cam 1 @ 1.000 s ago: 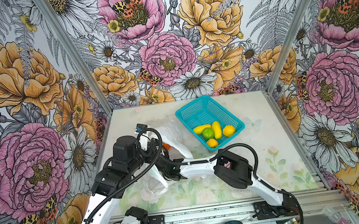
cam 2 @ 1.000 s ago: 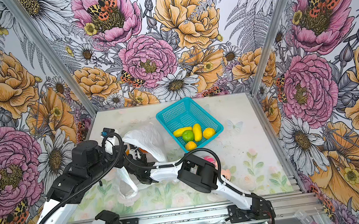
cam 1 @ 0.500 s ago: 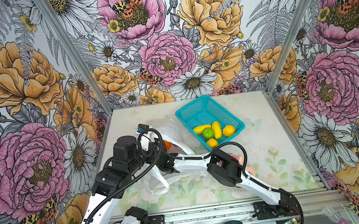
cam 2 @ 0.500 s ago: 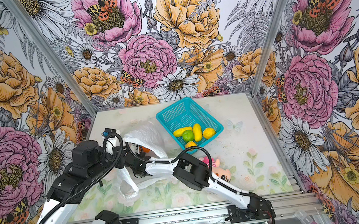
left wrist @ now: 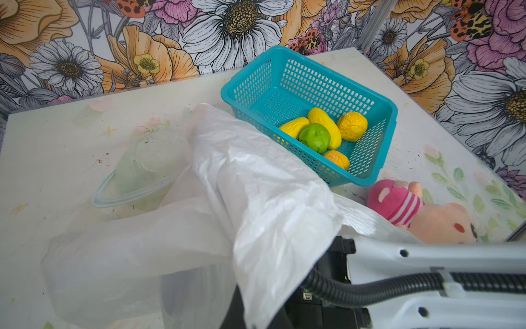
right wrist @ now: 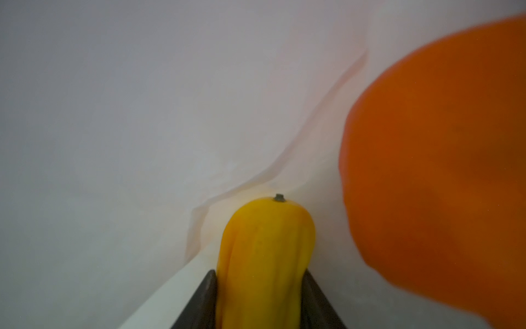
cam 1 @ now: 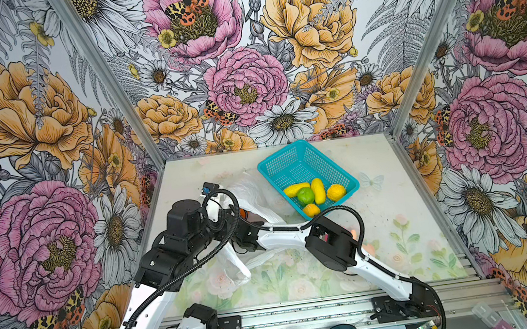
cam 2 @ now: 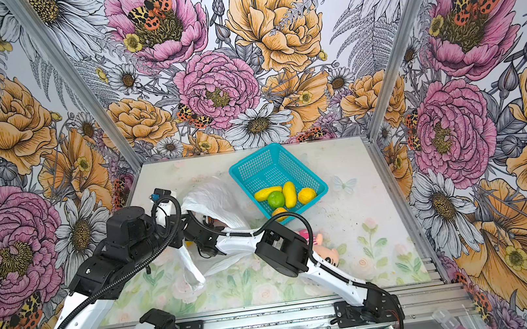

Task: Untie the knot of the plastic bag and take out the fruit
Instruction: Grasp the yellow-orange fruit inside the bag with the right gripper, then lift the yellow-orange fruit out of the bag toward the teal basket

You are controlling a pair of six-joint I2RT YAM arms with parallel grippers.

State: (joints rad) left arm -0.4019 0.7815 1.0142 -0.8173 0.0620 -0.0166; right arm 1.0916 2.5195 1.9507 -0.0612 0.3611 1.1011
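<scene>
Right gripper [right wrist: 259, 287] has closed since a second ago and now clamps a ribbed yellow oblong toy fruit [right wrist: 264, 242] inside the thin white translucent plastic bag [cam 1: 259, 196], beside a smooth orange toy fruit [right wrist: 441, 156]. Left gripper [cam 1: 227, 211]: jaws together, pinching the bag film. Five toy fruits [cam 1: 318, 189] lie in the teal mesh basket [cam 1: 293, 168] adjoining the bag.
</scene>
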